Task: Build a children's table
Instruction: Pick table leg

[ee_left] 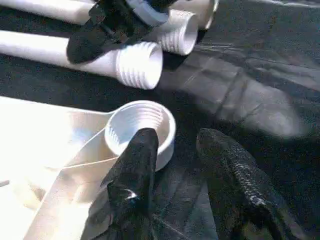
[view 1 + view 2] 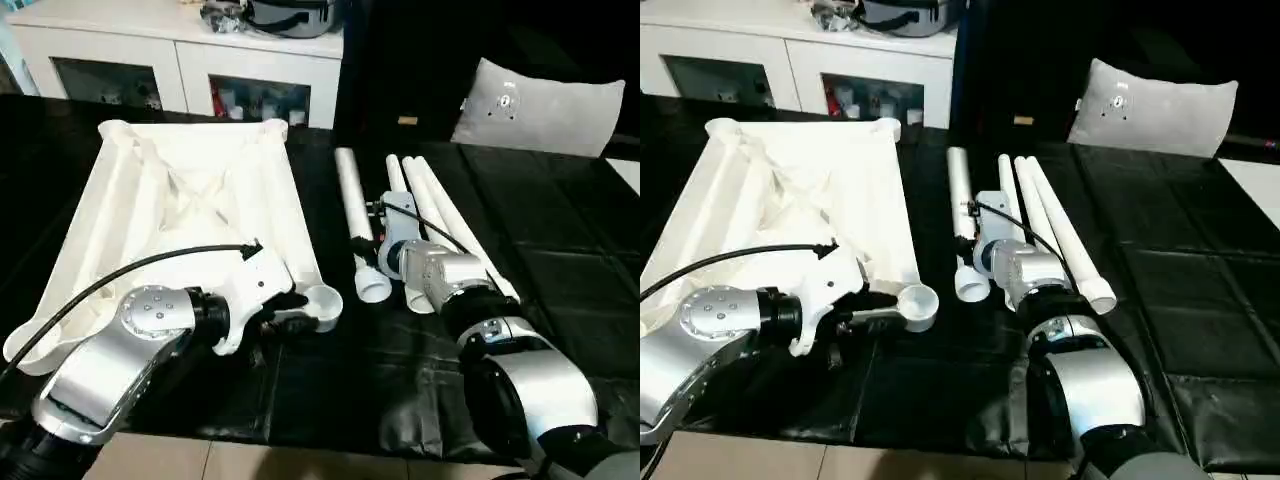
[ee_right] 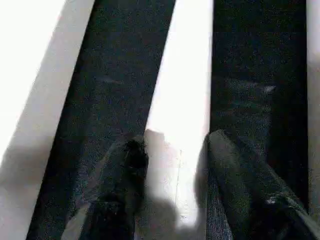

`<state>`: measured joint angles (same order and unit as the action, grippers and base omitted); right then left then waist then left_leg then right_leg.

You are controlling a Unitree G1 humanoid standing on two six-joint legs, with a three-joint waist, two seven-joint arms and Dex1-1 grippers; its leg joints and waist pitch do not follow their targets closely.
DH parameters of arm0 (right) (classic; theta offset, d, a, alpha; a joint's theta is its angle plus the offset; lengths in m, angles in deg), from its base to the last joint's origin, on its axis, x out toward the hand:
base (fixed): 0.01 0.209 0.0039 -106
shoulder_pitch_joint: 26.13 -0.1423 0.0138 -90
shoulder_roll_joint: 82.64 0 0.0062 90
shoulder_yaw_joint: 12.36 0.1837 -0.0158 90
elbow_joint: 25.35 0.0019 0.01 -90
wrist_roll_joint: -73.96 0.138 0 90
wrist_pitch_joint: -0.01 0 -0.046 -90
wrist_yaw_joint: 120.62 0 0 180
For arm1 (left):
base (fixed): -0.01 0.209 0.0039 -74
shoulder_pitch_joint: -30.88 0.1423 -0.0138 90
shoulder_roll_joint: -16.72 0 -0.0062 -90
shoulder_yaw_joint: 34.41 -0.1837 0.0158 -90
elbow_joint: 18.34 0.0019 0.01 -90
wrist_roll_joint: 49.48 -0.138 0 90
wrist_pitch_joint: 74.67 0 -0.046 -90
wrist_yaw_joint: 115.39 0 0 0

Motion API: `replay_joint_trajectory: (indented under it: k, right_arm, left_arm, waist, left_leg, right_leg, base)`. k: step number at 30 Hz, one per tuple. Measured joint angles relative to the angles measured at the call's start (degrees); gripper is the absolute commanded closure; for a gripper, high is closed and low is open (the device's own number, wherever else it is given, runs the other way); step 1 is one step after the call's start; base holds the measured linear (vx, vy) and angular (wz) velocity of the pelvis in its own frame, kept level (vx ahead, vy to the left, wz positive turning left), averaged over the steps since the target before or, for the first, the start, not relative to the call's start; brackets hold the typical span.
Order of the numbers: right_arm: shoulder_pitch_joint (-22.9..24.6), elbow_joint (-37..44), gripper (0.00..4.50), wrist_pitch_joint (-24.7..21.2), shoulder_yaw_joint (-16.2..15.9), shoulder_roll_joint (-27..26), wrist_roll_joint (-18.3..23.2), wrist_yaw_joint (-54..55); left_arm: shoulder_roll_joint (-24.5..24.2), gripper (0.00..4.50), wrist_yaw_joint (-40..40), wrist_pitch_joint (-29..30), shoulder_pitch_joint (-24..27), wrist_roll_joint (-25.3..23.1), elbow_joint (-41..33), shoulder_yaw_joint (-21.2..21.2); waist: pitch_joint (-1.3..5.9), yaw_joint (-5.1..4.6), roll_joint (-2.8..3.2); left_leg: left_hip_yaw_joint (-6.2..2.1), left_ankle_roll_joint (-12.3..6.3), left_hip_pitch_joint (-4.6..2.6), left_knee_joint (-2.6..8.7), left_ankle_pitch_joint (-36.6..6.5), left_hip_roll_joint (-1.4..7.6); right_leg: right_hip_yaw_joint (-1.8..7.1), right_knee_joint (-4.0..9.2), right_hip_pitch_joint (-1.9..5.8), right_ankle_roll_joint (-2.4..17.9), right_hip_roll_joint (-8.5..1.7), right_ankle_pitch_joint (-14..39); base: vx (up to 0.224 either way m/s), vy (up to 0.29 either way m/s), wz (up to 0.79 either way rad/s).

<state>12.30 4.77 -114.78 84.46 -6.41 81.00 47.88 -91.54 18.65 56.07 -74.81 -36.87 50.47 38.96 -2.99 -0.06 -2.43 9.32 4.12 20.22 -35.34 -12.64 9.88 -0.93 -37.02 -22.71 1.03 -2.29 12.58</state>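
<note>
Right claw (image 3: 172,165) closing astride leg (image 3: 182,100); left claw (image 1: 182,165) spread, corner socket (image 1: 142,125) partly hidden.

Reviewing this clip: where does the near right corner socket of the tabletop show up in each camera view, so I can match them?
Left eye view: corner socket, below centre, just past the left gripper.
Right eye view: same socket, left of centre.
Left wrist view: threaded ring mid-picture, one black finger at its rim.
Right wrist view: I see a white leg between the right gripper's fingers, no socket.
Shared landmark: the threaded leg end.
</note>
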Motion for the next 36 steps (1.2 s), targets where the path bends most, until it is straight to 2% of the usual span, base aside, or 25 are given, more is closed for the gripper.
replay_joint_trajectory:
  k: [2,4,7,9,11,15,17,19,23,28,33,36]
  right_arm:
    - [0.44,1.17,2.76,0.93,0.61,0.12,0.41,0.03]
    - [2.41,5.12,2.92,1.34,1.95,0.17,2.23,-0.46]
    - [4.63,10.13,3.13,1.63,2.31,0.36,3.69,-2.23]
    - [5.19,12.51,3.31,0.29,2.38,0.79,4.47,-3.51]
    - [6.81,17.06,3.51,-2.04,2.88,1.26,6.19,-6.07]
    - [8.54,21.21,3.51,-2.72,2.64,1.30,6.87,-7.30]
    - [9.25,23.19,3.28,-2.93,2.65,1.20,7.16,-7.68]
    - [9.28,24.61,3.16,-3.42,2.53,1.19,7.44,-7.71]
    - [8.90,26.49,2.77,-7.19,1.78,1.13,8.05,-7.30]
    - [5.66,21.43,2.38,-10.23,0.39,1.97,4.84,-3.45]
    - [0.90,17.83,1.96,-16.79,-2.48,2.41,2.53,-1.39]
    - [-1.14,15.10,1.76,-17.43,-2.92,2.46,1.92,-1.41]
  left_arm:
    - [0.84,2.89,0.74,-0.02,0.00,0.02,0.16,0.25]
    - [2.52,2.89,2.20,-0.06,-0.24,0.15,0.57,1.25]
    - [4.03,2.89,4.30,-0.12,-0.85,0.16,2.00,2.94]
    - [4.58,2.89,5.21,-0.16,-0.91,0.13,2.45,3.34]
    - [5.43,2.89,5.66,-0.15,-0.99,0.15,2.64,3.35]
    - [5.68,2.89,5.81,0.04,-1.19,0.18,3.47,3.33]
    - [6.16,2.89,6.33,0.08,-1.48,0.14,3.69,3.32]
    - [6.94,2.89,7.00,0.07,-2.15,0.06,3.89,3.31]
    - [7.77,2.89,8.57,0.12,-2.65,-0.05,4.04,3.33]
    - [7.67,2.89,8.69,0.80,-2.46,-0.04,3.95,3.28]
    - [7.10,2.89,8.66,1.65,-2.06,0.14,3.07,3.31]
    - [6.56,2.89,8.64,1.91,-1.77,0.21,2.36,3.31]
  waist:
    - [-0.02,0.00,0.02]
    - [-0.36,0.20,0.71]
    - [-0.87,0.30,1.84]
    - [-0.86,0.27,2.34]
    - [-0.83,0.25,2.62]
    - [-0.87,0.26,2.91]
    - [-0.99,0.34,3.13]
    - [-1.03,0.40,3.23]
    - [-1.01,0.38,3.25]
    - [-1.01,0.26,3.22]
    - [-1.02,0.32,3.15]
    - [-1.02,0.37,2.95]
  left_leg:
    - [0.02,0.00,0.08,0.00,0.00,-0.01]
    - [0.04,0.00,0.25,0.00,0.00,-0.01]
    - [0.08,0.00,0.48,0.00,0.02,0.04]
    - [0.07,0.00,0.84,0.03,0.02,0.09]
    - [0.08,-0.25,0.91,0.04,0.12,0.11]
    - [0.09,-0.22,0.82,0.04,0.00,0.13]
    - [0.13,-0.20,0.80,0.03,0.00,0.10]
    - [0.16,-0.23,0.79,0.03,0.05,0.10]
    - [0.16,-0.23,0.79,0.03,0.06,0.10]
    - [0.19,-0.21,0.83,0.03,0.08,0.10]
    - [0.20,-0.21,0.84,0.03,0.08,0.11]
    - [0.22,-0.21,0.85,0.03,0.08,0.11]
  right_leg:
    - [0.02,0.02,-0.06,0.06,-0.01,-0.04]
    - [0.01,0.06,-0.19,0.10,-0.01,-0.07]
    - [0.00,0.02,-0.43,0.10,0.03,-0.08]
    - [-0.03,0.03,-0.60,0.13,0.07,-0.06]
    - [-0.05,0.08,-0.65,0.18,0.10,-0.02]
    - [-0.06,0.14,-0.65,0.20,0.10,-0.01]
    - [-0.05,0.15,-0.64,0.20,0.04,-0.04]
    - [-0.05,0.14,-0.63,0.20,0.02,-0.07]
    - [-0.05,0.12,-0.56,0.20,0.02,-0.07]
    - [-0.04,0.12,-0.57,0.20,0.02,-0.07]
    - [-0.05,0.13,-0.62,0.19,0.02,-0.07]
    - [-0.05,0.12,-0.63,0.19,0.01,-0.07]
  base:
    - [0.000,0.000,0.00]
    - [0.000,0.000,0.00]
    - [0.000,0.000,0.00]
    - [0.000,0.000,0.00]
    - [0.000,0.000,0.00]
    - [0.000,0.000,0.00]
    - [0.000,0.000,0.00]
    - [0.000,0.000,0.00]
    - [0.000,0.000,0.00]
    - [0.000,0.000,0.00]
    - [0.000,0.000,0.00]
    - [0.000,0.000,0.00]
